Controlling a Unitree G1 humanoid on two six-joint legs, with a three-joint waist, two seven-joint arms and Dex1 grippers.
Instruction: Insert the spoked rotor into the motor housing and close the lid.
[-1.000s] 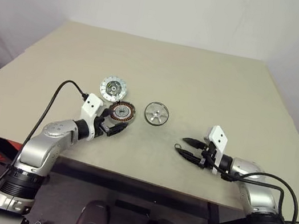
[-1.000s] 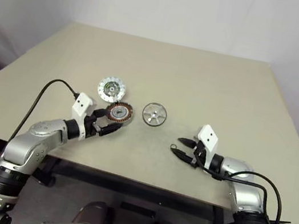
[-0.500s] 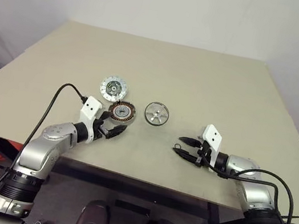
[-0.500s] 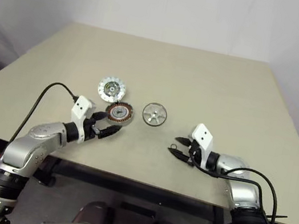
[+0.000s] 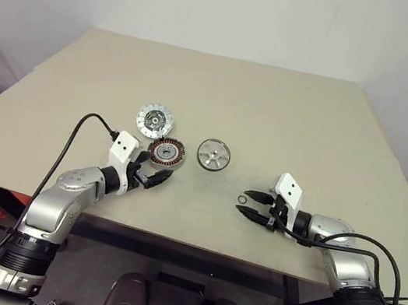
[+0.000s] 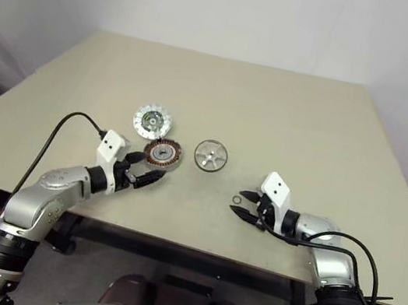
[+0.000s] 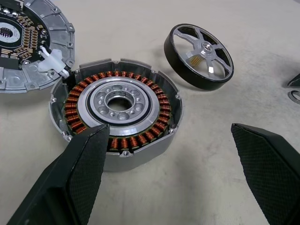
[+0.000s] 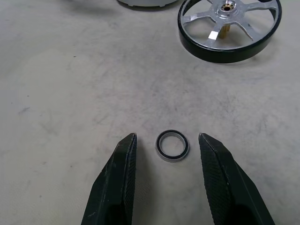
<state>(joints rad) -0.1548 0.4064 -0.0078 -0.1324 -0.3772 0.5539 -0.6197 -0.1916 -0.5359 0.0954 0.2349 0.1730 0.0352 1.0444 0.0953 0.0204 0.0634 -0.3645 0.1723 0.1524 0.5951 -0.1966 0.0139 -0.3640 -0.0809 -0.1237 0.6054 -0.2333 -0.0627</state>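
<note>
The motor housing, ringed with copper windings, stands on the table. The lid lies flat just behind it on the left, and the shiny spoked rotor lies to its right. My left gripper is open, low over the table just in front of the housing, one finger overlapping its near rim. My right gripper is open near the table's front. A small black ring lies on the table between its fingers, touching neither. The rotor lies further ahead.
The beige table is bare behind and to the right of the parts. Its front edge runs close under both forearms. A black cable loops from the left wrist.
</note>
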